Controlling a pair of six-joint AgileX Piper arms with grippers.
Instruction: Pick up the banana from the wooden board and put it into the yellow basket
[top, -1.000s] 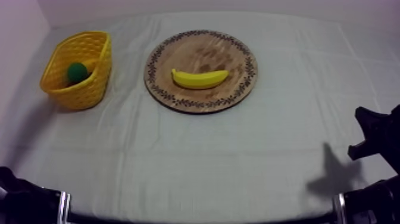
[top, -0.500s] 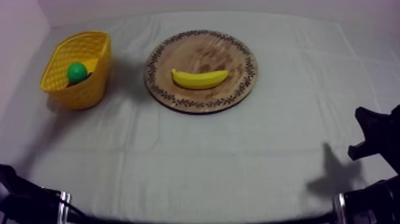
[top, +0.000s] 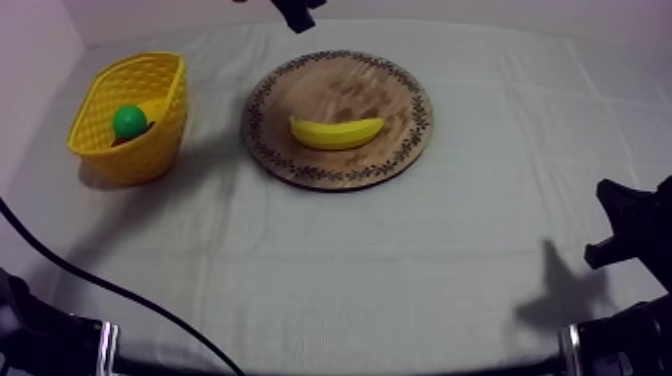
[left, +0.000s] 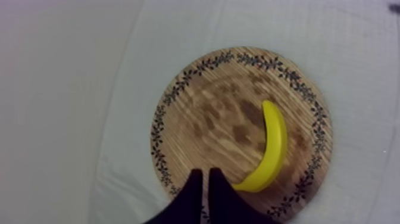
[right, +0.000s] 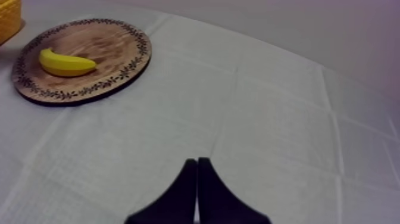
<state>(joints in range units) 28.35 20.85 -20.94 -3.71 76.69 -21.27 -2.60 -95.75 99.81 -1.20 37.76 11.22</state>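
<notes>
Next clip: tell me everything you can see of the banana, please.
The banana is a plain yellow toy, smooth and plastic by its look, whole and gently curved. It lies flat on its side across the middle of the round wooden board, and the board is all that touches it. In the left wrist view the left claw, fingers together, hangs over the board's rim near one end of the banana, apart from it.

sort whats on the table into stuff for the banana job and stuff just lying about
For the job:
- banana, lying on the wooden board
- yellow basket, where it goes
- left gripper, shut, over the board's rim near the banana's end

Just lying about:
- green round toy fruit, inside the basket
- right gripper, shut, low over bare cloth
</notes>
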